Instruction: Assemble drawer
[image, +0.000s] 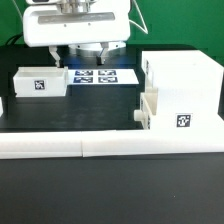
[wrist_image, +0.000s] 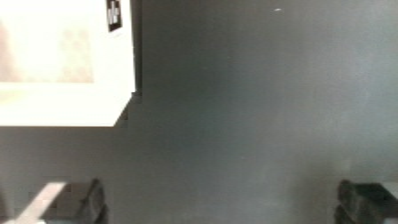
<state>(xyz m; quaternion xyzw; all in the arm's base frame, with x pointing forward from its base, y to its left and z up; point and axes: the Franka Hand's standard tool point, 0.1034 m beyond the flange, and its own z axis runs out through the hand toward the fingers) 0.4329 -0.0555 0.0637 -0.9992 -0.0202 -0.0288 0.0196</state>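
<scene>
The drawer's large white housing (image: 185, 85) stands at the exterior view's right, with a tag on its front. A small tray (image: 147, 108) with a knob sticks partly out of its left side. A second small tray (image: 40, 82) with a tag lies loose at the exterior view's left. My gripper (image: 90, 52) hangs above the back of the table, between that loose tray and the marker board. In the wrist view my gripper (wrist_image: 222, 200) is open and empty over dark table, and a white tagged part (wrist_image: 63, 60), apparently the loose tray, lies off to one side of it.
The marker board (image: 97, 76) lies flat just below and behind my gripper. A long white bar (image: 110, 148) runs straight across the table from the exterior view's left side to its right. Dark table shows between the loose tray and the housing.
</scene>
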